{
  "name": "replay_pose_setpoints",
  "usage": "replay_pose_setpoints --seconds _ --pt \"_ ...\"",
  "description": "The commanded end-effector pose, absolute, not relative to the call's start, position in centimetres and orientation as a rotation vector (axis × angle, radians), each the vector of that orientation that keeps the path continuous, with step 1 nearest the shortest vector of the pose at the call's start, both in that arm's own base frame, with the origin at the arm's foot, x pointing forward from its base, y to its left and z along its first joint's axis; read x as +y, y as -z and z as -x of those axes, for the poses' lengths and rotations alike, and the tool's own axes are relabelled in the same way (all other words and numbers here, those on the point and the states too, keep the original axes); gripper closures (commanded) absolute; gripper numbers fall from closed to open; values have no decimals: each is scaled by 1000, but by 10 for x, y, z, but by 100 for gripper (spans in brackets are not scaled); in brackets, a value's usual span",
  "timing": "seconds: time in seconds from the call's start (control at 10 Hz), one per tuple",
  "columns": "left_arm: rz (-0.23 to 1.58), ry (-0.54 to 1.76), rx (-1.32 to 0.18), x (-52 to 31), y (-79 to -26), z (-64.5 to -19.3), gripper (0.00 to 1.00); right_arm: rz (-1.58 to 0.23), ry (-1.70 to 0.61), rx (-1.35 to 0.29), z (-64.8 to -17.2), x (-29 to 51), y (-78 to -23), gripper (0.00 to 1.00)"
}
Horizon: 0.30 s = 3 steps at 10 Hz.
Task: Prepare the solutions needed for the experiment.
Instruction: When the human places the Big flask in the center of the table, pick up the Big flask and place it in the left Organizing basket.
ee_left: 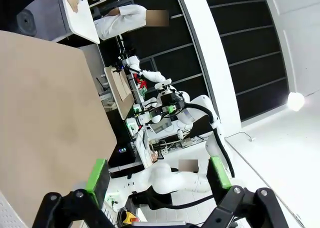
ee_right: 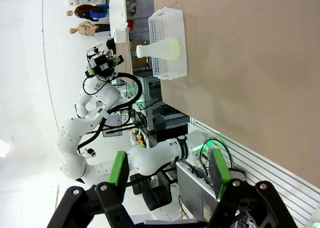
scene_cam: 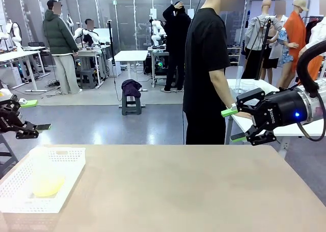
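- The right hand (scene_cam: 235, 124) bears small white lettering on its black body in the front view; it looks like the maker's name "ROBOTIQ", though the print is tiny and only partly clear.
- The left hand (scene_cam: 42, 128) also carries small white print on its black body at the picture's left edge, too small to make out.
- No other text, label or number can be read in the wrist views.
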<state>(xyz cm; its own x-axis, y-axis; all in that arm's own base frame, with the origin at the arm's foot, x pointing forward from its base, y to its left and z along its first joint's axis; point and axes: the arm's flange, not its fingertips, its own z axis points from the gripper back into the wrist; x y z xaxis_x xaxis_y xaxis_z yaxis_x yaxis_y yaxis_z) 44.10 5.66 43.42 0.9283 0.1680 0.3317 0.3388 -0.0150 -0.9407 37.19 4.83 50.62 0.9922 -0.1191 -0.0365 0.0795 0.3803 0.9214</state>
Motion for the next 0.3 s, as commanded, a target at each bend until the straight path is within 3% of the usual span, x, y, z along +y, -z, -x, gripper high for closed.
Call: replay_pose_setpoints --seconds 0.0,0.2 --pt "1585 137 -407 58 -434 -442 0 -1184 121 -42 -372 49 -507 19" --pt "1585 137 -407 58 -434 -442 0 -1184 121 -42 -372 49 -507 19"
